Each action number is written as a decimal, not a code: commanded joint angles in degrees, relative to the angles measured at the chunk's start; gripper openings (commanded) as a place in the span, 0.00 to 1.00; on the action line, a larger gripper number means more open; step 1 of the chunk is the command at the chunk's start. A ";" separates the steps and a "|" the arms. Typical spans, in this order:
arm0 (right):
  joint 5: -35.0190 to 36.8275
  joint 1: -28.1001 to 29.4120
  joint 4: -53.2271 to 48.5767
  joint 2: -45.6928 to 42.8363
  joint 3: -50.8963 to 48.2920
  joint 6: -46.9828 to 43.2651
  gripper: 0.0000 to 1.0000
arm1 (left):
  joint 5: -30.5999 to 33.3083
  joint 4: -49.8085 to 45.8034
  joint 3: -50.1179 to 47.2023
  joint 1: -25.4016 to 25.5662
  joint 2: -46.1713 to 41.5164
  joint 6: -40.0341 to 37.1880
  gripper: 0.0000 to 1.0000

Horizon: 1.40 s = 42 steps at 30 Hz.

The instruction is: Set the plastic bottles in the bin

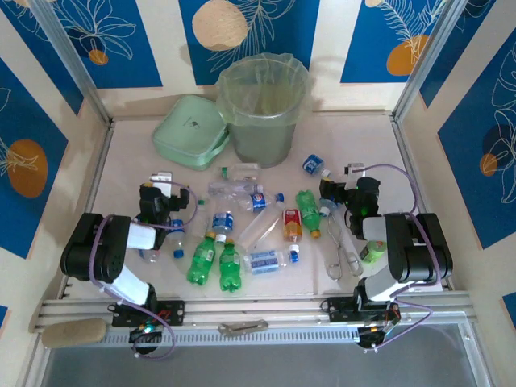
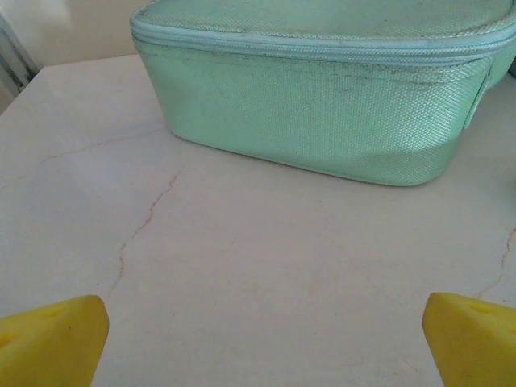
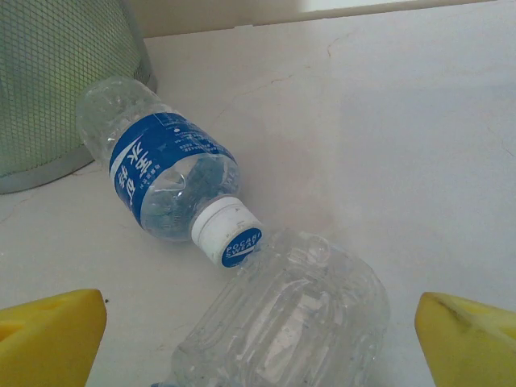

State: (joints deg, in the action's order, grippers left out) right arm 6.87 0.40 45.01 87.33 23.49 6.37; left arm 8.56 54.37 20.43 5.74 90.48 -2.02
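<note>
Far left, the left gripper [image 1: 164, 179] sits low over the table [image 1: 121, 161]. Its yellow fingertips [image 2: 52, 339] are spread wide with nothing between them. Just ahead of it lies the boxy pale-green case [image 1: 189, 133]; the left wrist camera shows it with a woven surface and a seam round its top edge.

Moving in, the plastic bottles [image 1: 242, 226] lie scattered on their sides across the middle of the table. Two green bottles [image 1: 216, 262] with yellow caps lie side by side near the front, and an orange bottle [image 1: 292, 224] lies further right, near another green one. Clear, blue-labelled ones are strewn all around them.

At the back centre the bin [image 1: 242, 133] stands upright, just beside the case, with its thin liner folded over the rim.

Over to the right, the right gripper [image 1: 330, 191] is also gaping and empty. From its wrist camera, a blue-labelled bottle [image 3: 169, 177] lies near the foot of the bin. Its white cap is up against, or very nearly against, a ribbed clear bottle [image 3: 298, 322] lying closer in, between the fingertips. Further right lie the metal tongs [image 1: 343, 250], then a stubby lime-green item [image 1: 372, 251] by the right arm.
</note>
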 commanded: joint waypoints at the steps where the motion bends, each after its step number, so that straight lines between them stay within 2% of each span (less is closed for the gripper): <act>1: 0.07 0.04 1.08 -0.06 0.39 -0.22 0.99 | -0.91 0.61 0.67 -0.71 -0.70 -0.52 1.00; 37: 0.36 0.17 1.04 -0.50 0.31 -0.34 1.00 | -0.91 0.57 0.65 -0.73 -0.75 -0.53 1.00; 39: 2.00 0.92 -2.37 -2.57 1.58 -0.60 1.00 | -0.91 0.56 0.67 -0.72 -0.74 -0.53 1.00; 42: 5.05 1.69 -11.92 -7.48 4.93 -0.49 1.00 | -4.23 0.61 0.54 -2.05 -0.83 0.06 1.00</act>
State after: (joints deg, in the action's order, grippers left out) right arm 8.75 1.37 39.22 84.51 24.86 6.35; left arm 7.29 54.37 20.43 5.13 90.48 -2.00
